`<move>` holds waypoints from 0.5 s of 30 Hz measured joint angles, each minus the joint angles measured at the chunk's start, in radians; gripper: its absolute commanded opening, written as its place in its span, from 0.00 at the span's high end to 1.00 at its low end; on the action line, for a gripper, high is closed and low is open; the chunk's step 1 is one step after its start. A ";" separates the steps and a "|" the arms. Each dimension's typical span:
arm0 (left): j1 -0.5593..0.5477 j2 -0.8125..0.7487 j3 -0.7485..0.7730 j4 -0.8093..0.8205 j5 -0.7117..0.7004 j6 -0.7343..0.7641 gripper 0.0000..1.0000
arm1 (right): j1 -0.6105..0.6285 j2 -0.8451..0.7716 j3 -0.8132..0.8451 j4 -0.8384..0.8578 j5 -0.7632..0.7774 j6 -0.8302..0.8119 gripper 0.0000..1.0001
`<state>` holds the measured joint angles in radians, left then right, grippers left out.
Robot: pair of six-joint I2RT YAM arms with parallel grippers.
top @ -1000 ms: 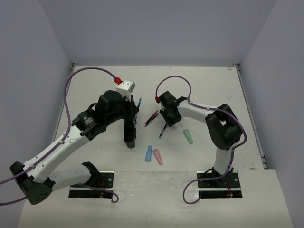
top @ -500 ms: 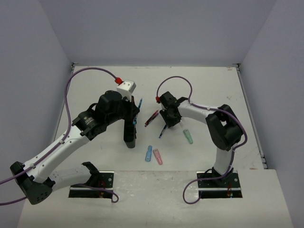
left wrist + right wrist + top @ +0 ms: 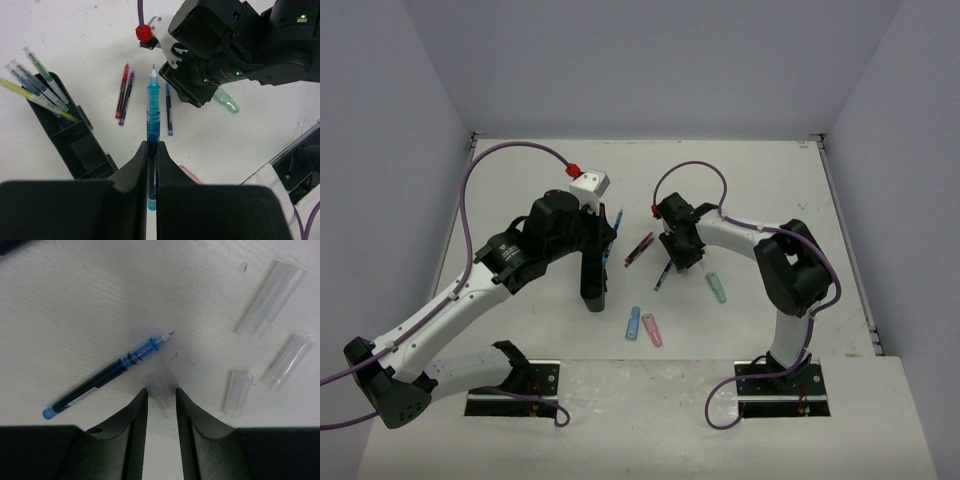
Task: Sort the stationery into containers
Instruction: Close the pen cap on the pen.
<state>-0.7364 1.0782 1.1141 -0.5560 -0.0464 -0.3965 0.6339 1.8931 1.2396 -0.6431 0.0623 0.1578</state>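
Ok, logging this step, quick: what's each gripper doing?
Left gripper: closed, holding a blue pen.
Right gripper: closing on a clear cap.

- A robotics lab test cell — plain white bench (image 3: 520,180) boxed in by blank grey walls (image 3: 650,70).
- Two robot arms (image 3: 450,300) bolted at its near edge — purple cables (image 3: 468,195) looping loose.

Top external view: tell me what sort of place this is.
Likely a robot lab cell: a white table boxed in by plain walls, a left arm and right arm bolted at its near edge, pens strewn beside a black organiser.
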 measured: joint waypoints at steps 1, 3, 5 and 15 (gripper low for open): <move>0.000 0.000 0.000 0.000 0.001 0.000 1.00 | 0.000 0.000 0.000 -0.001 -0.004 -0.001 0.84; 0.000 0.001 0.000 0.000 0.004 0.000 1.00 | 0.000 0.000 0.000 -0.004 -0.009 -0.002 0.96; 0.000 0.001 0.000 0.001 0.007 0.000 1.00 | 0.000 0.001 0.000 -0.006 -0.010 -0.004 1.00; 0.000 -0.026 -0.098 0.112 0.123 -0.001 1.00 | 0.000 -0.168 -0.103 0.005 -0.024 0.094 1.00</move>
<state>-0.7361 1.0521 1.0157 -0.4439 0.0763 -0.3974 0.6334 1.7249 1.1365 -0.6379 0.0383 0.2518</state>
